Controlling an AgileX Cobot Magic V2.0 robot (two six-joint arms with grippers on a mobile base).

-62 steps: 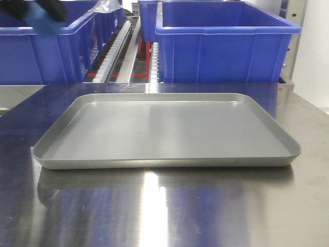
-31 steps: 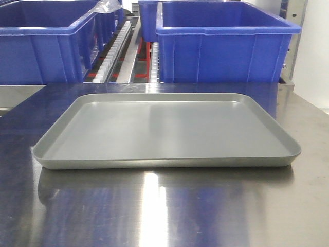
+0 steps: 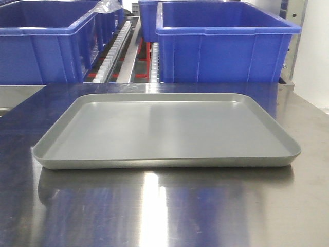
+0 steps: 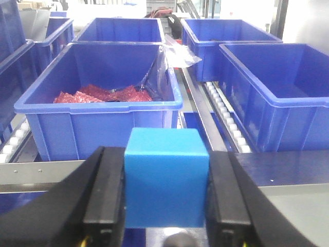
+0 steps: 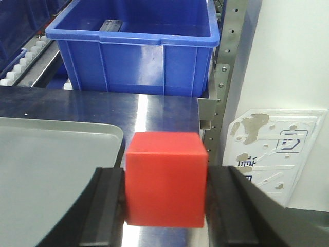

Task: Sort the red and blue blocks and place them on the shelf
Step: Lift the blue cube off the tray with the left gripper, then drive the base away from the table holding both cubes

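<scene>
Gone from the front view's ten o'clock corner: the arm seen a second ago. Left claw (image 4: 166, 203), closed to block width, grips the blue block (image 4: 166, 172), with a bin (image 4: 97, 121) of perhaps red packets at twelve o'clock. Right claw (image 5: 164, 208) likewise grips the red block (image 5: 165, 177), tray (image 5: 51, 170) at nine o'clock.

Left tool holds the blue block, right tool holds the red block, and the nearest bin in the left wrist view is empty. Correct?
Not quite. In the left wrist view the nearest bin holds red crumpled material, so it is not empty. The rest stands: left tool shut on the blue block, right tool shut on the red block.
</scene>
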